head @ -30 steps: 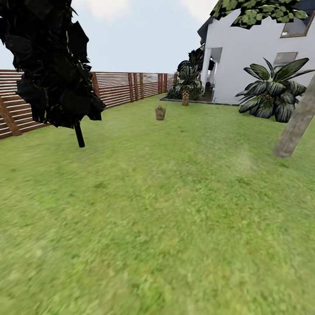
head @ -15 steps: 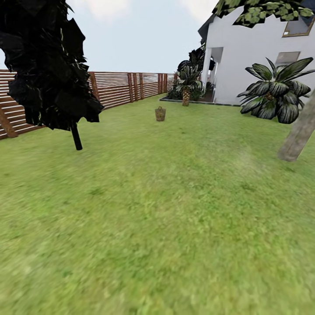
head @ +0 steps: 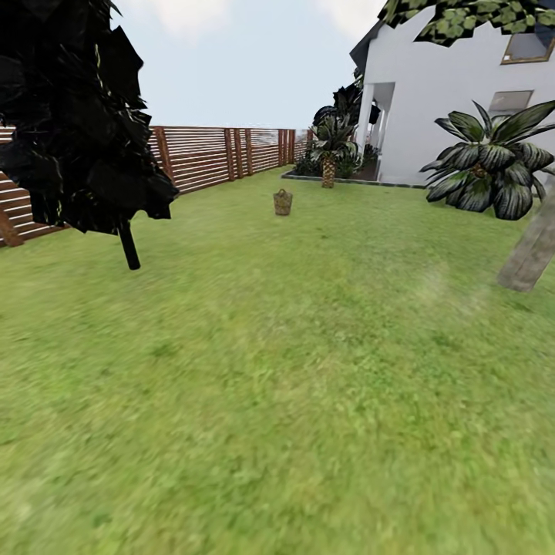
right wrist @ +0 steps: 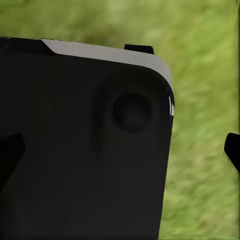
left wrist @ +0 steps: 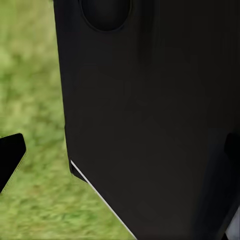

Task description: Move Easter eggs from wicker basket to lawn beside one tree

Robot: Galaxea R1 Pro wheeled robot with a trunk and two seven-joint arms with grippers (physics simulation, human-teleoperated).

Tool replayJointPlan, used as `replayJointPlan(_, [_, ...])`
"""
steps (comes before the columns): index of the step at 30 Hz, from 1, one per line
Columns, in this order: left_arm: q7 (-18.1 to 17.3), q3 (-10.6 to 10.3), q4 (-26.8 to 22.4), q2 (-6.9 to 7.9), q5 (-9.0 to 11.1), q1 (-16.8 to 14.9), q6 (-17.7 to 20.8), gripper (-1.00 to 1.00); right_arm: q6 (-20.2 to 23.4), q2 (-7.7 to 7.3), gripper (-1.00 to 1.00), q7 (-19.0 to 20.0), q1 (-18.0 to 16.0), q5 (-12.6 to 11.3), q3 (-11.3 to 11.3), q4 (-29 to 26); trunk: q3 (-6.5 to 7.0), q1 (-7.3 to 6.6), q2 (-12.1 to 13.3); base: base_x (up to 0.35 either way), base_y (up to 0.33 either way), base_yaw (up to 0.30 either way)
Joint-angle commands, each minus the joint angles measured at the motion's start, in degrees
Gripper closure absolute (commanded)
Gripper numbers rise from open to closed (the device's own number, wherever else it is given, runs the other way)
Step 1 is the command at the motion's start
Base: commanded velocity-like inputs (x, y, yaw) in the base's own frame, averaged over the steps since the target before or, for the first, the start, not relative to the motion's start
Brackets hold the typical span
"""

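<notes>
The wicker basket [head: 283, 202] stands far off on the lawn [head: 293, 370], well apart from the tree [head: 530, 250]; neither hand's opening can be told.

Surface and material notes, garden approach

Lawn [head: 308, 370]: matt, mottled green grass, soft-textured, blurred close in. Wicker basket [head: 283, 203]: brown open weave, matt, too small to resolve strands. Fence [head: 208, 156]: brown horizontal wooden slats, dull finish. Tree [head: 530, 253] at the lawn's right edge: pale grey-brown bark, mottled, rough-looking. Dark-leaved tree [head: 73, 116]: near-black foliage with faint glossy glints, thin dark smooth trunk. Palm [head: 487, 162]: striped, slightly shiny fronds. House wall [head: 432, 85]: flat white, smooth, matt. Robot body panel [right wrist: 85, 150]: black, smooth, matt plastic-like casing with a pale grey edge trim; same black casing [left wrist: 150, 110] in left wrist view.
</notes>
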Motion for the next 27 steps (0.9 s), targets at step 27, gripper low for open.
replayJointPlan(27, [0.0, 0.0, -0.1, 0.00, 0.0, 0.0, 0.0, -1.00, -0.4, 0.01, -1.00, 0.0, 0.0, 0.3, 0.1, 0.1, 0.07, 0.04, 0.0, 0.339, 0.000, 0.000])
